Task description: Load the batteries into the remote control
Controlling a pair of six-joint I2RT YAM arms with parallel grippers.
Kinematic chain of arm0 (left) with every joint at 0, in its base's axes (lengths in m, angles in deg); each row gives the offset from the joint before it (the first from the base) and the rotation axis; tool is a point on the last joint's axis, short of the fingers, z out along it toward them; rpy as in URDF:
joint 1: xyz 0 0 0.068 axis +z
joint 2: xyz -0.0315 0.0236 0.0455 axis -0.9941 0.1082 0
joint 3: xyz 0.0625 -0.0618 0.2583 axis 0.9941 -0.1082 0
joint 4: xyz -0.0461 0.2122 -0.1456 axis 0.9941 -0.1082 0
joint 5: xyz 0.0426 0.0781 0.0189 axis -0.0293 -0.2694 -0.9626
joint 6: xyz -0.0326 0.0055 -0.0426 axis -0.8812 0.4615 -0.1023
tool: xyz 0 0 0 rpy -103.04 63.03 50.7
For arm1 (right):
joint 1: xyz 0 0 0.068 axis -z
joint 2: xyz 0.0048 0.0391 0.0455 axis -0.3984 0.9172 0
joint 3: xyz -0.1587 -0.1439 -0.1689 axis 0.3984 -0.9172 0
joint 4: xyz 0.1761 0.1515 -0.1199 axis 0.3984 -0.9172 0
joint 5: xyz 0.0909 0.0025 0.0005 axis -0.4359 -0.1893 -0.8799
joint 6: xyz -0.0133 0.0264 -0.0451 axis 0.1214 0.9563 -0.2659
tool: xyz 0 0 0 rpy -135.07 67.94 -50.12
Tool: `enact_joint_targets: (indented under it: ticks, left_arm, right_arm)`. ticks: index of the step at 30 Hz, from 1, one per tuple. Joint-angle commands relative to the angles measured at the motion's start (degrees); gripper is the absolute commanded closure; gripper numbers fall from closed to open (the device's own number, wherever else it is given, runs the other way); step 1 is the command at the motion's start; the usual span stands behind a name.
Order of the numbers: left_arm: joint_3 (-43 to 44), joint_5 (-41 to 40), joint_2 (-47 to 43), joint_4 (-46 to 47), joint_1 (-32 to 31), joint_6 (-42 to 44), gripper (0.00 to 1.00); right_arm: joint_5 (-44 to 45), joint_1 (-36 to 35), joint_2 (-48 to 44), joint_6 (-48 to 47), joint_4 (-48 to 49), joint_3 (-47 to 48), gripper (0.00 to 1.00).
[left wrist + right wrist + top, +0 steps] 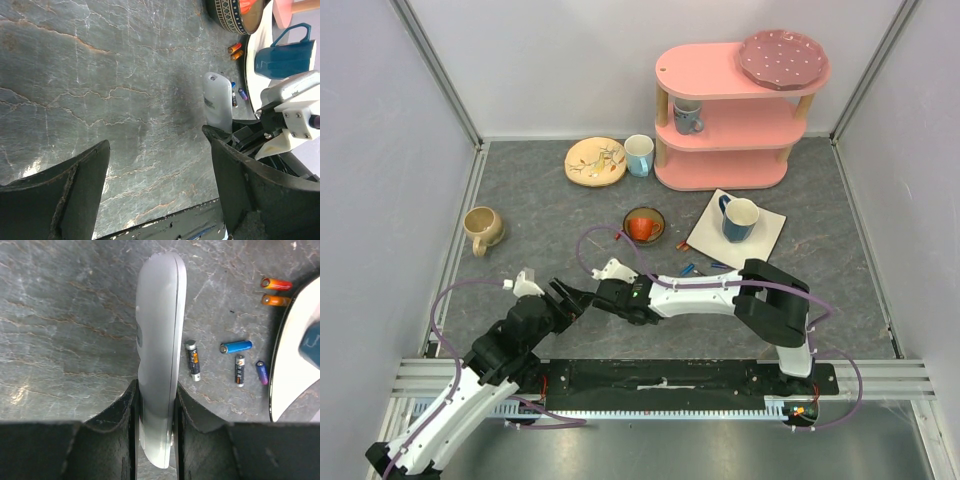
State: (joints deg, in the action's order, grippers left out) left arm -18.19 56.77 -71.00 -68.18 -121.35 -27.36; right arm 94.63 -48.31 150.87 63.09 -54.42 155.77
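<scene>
Item: remote control, white, slim, rounded at the far end. It stands on its long edge and points straight out from the right gripper. Whether it touches the grey table cannot be told.

Right gripper: jaws drawn in tight on the near end of the remote control, one finger pressed flat to each side.

Left gripper: jaws spread wide, with only bare table between them and nothing held. It sits just beside the right gripper. Its wrist view shows the remote control past one fingertip.

Batteries: six are visible, all loose on the table beside the remote control and none in it.
- One dark battery lies nearest, just beside the remote's edge.
- One blue, one dark and one blue-violet battery form a loose cluster further out.
- Two orange-red batteries lie side by side, apart from the rest and near the bowl.

Other contents: a white plate just beyond the batteries, with a blue cup standing on it
</scene>
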Motion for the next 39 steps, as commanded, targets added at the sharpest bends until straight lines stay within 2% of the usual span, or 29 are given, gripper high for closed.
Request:
enact_joint_targets:
  ticks: [1,4,5,11,27,33,37,39]
  left_arm:
    - [-0.2,-1.6,1.8,0.8,0.3,-2.4,0.13]
    - [-0.2,-1.1,3.7,1.6,0.3,-2.4,0.13]
    - [-0.3,-0.9,3.9,1.8,0.3,-2.4,0.13]
    - [-0.5,-0.6,3.9,2.3,0.3,-2.6,0.13]
    - [-0.4,-0.7,3.1,2.7,0.3,-1.3,0.11]
    - [-0.4,-1.1,3.6,3.6,0.3,-0.5,0.10]
    - [0.3,-1.9,5.1,4.1,0.3,1.7,0.08]
    - [0.9,-2.1,7.2,5.9,0.3,5.1,0.06]
  right_arm:
    - [-2.4,-0.1,-0.3,0.4,2.9,-1.3,0.96]
    - [-4.4,0.0,-0.6,0.9,3.7,-2.6,0.85]
    - [-4.7,-0.1,-0.9,1.2,3.9,-3.0,0.77]
    - [-6.7,-0.4,-1.1,2.2,4.6,-4.3,0.62]
    - [-10.6,-1.7,-5.2,5.4,4.4,-3.1,0.44]
    - [-9.8,-1.7,-14.0,6.9,0.2,-0.8,0.35]
    - [-4.8,-1.6,-23.6,7.9,-3.9,-1.4,0.25]
    - [-1.1,-1.4,-27.5,9.1,-2.6,-5.0,0.24]
